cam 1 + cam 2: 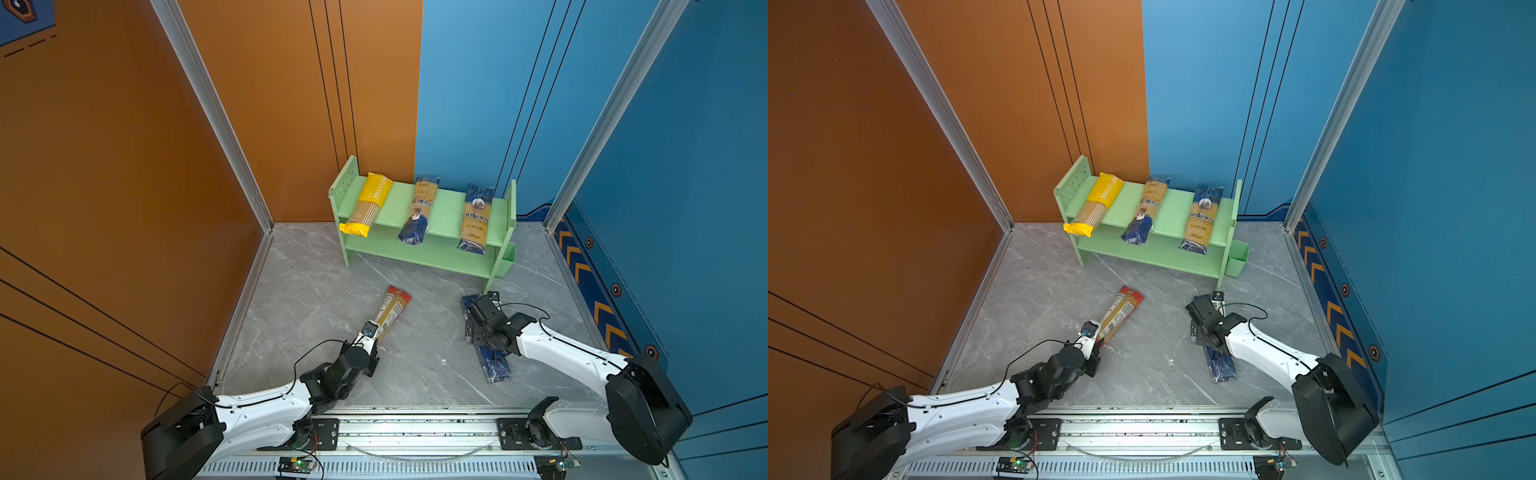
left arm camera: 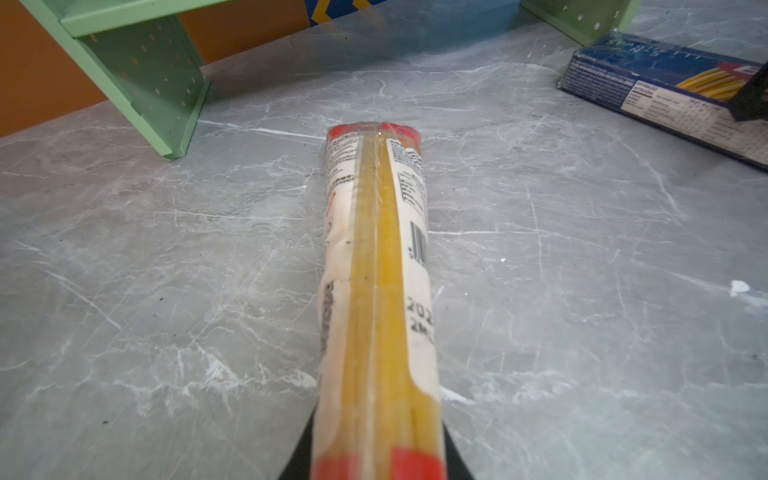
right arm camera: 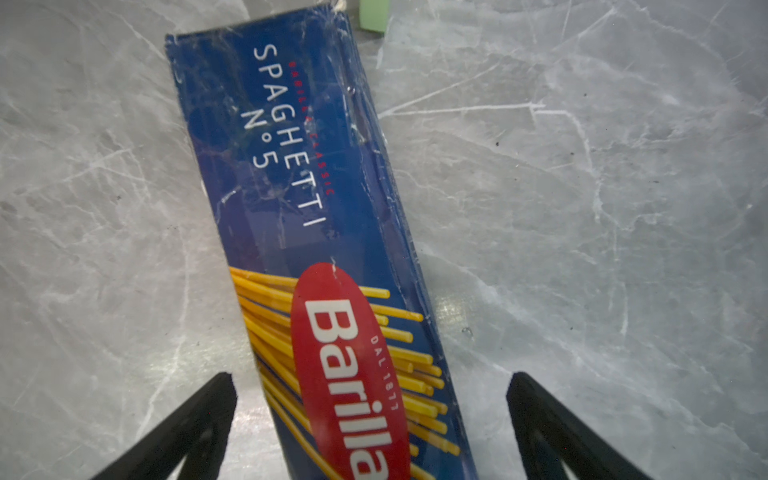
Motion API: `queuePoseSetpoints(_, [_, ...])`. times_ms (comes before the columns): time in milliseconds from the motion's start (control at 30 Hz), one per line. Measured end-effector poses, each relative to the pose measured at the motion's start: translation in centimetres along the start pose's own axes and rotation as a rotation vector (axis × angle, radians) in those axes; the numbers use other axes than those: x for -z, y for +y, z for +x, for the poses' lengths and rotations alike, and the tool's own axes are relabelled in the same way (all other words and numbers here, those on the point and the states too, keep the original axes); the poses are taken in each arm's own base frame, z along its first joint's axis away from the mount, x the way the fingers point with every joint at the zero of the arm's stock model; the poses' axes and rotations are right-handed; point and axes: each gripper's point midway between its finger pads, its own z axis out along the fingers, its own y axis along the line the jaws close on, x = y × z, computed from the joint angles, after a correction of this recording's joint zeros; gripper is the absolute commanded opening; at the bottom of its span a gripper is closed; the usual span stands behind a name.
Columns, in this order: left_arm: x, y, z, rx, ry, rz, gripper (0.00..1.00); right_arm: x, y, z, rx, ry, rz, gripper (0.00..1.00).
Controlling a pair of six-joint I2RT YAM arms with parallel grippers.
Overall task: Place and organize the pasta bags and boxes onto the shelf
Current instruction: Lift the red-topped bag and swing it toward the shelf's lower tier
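The light green shelf (image 1: 442,205) (image 1: 1173,208) stands at the back. Across its top tier lie a yellow pack (image 1: 368,205) and two blue-and-yellow "ankara" packs (image 1: 419,210) (image 1: 476,218). On the grey floor, my left gripper (image 1: 376,332) (image 2: 376,465) is shut on the near end of the red-ended clear pack (image 1: 392,309) (image 2: 374,257), whose far end points toward the shelf. My right gripper (image 1: 478,328) (image 3: 372,382) hovers open over the dark blue Barilla box (image 1: 494,368) (image 3: 316,208). Its fingers stand on either side of the box, apart from it.
A small green bin (image 1: 507,259) (image 1: 1237,257) hangs on the shelf's right side, near the right gripper. The shelf's lower tier (image 1: 419,253) holds nothing. Orange and blue walls enclose the floor. The arms' rail (image 1: 415,432) runs along the front edge.
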Motion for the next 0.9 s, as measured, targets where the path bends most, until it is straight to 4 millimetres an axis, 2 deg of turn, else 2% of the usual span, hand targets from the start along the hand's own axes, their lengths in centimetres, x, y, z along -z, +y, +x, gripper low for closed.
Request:
queuePoseSetpoints(333, [-0.3, 0.6, -1.0, -0.011, 0.004, -0.001, 0.00, -0.1, 0.3, 0.1, 0.010, 0.003, -0.002, 1.00])
queuePoseSetpoints(900, [0.8, 1.2, -3.5, -0.012, -0.046, 0.003, 0.00, -0.5, 0.3, 0.4, 0.017, 0.016, 0.008, 1.00])
